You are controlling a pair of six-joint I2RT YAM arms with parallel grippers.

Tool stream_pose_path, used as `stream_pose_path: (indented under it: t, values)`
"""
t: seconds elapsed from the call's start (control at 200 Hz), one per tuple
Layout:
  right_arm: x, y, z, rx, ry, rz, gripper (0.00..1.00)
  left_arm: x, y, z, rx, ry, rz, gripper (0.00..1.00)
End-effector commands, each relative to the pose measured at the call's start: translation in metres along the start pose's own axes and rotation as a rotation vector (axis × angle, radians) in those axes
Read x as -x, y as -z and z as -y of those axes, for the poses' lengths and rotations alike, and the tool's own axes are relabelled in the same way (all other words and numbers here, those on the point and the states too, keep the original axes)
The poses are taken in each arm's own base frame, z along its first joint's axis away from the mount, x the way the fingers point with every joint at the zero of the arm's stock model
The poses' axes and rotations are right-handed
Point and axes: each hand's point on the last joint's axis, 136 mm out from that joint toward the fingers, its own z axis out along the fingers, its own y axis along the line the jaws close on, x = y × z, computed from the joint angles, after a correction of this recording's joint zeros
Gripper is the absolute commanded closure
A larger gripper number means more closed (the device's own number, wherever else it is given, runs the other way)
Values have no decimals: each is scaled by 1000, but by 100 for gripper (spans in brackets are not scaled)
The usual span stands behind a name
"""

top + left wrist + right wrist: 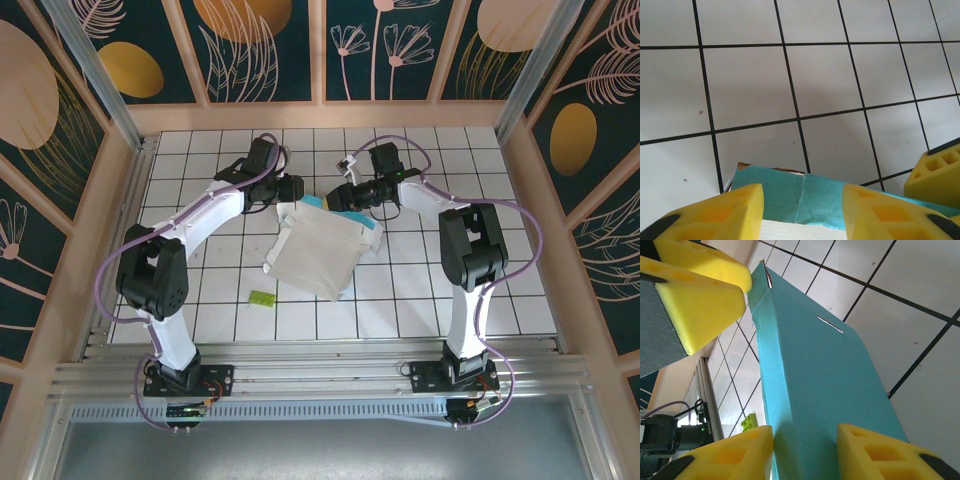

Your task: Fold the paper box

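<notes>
1. Box [318,250] lay mid-table [480,290], white face up and skewed, one corner pointing near. Turquoise showed along its far and right edges.
2. Left gripper [291,190] sat at the box's far-left corner, with the right gripper [343,197] just right of it on the far edge. The tips were close together, roughly facing each other.
3. Left wrist view: the left gripper's yellow fingers [715,215] stood partway apart. A creased turquoise flap filled the gap, with a white strip below it. No clear pinch – couldn't tell if the pads touched the card.
4. Same view: one yellow finger of the right gripper showed at the right edge, just beside the flap.
5. Right wrist view: the right gripper's fingers [880,452] were also partway apart. A raised turquoise panel ran up between them, with a folded ridge and a short slit. The panel passed behind the right-hand finger – grip not clear.
6. Same view: a left-gripper finger sat top left, just beside the panel's far tip.
7. Green piece [263,297] lay on the tiles near-left of the box, apart from it.
</notes>
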Motion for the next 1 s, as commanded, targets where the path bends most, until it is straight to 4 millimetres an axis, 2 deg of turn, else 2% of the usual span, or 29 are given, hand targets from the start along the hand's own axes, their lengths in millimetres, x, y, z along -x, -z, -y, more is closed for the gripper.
stream_pose_path:
  t: [0.0, 0.18, 0.385, 0.43, 0.516, 0.766, 0.876, 0.996]
  values:
    - [-7, -1, -3, -19, -8, -21, 61, -5, -4, -6, 16, 5, -40, 54]
    - [-6, -1, -4, -15, -7, -24, 61, -4, -6, -11, 41, -12, -25, 49]
    - [-2, 0, -6, -24, -1, -24, 61, 0, -6, -12, 50, -22, -6, 49]
    - [1, 1, -8, -35, 8, -17, 57, 1, -5, -12, 51, -21, -2, 49]
    - [11, 10, -14, -77, 47, 22, 47, 2, -4, -10, 40, -12, 3, 50]
    - [43, 54, -32, -281, 196, 208, 39, -4, -13, -7, 13, 14, -19, 52]
    - [41, 66, -46, -417, 359, 254, 38, -4, -15, -4, -7, 20, -22, 52]
    - [23, 57, -59, -633, 674, 209, 33, -4, -16, -2, -16, 23, -21, 53]
